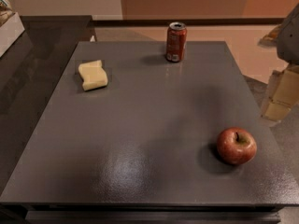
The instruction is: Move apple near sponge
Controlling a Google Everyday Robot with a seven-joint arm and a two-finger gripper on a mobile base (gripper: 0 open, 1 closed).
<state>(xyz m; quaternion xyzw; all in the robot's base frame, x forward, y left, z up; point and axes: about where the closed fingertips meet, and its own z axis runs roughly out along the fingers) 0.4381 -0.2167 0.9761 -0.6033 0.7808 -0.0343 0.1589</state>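
While the red soda can (pixel 176 42) is standing upright close to the far edge of the dark grey counter (pixel 140 139), everything else is sitting to one side of it or nearer the camera. The can is showing its silver top, and whether any drink is sitting inside it cannot be told. The sponge (pixel 93 75), a pale yellow block with a notched edge, is lying flat on the counter to the left of the can and a little nearer the camera, well apart from it. The apple (pixel 236 145), red with yellowish patches and a short dark stem pointing up, is resting on the counter far in front of the can and to its right, close to the near right corner. Apple and sponge are sitting well apart, on opposite sides of the can. The hand (pixel 279 99), pale yellow, is hanging to the right of the can, beyond the counter's right edge and at the margin of the view. It is touching neither the can nor the apple, and it is spread wide open. A darker glossy surface (pixel 28 64) is running alongside the counter, left of the can.
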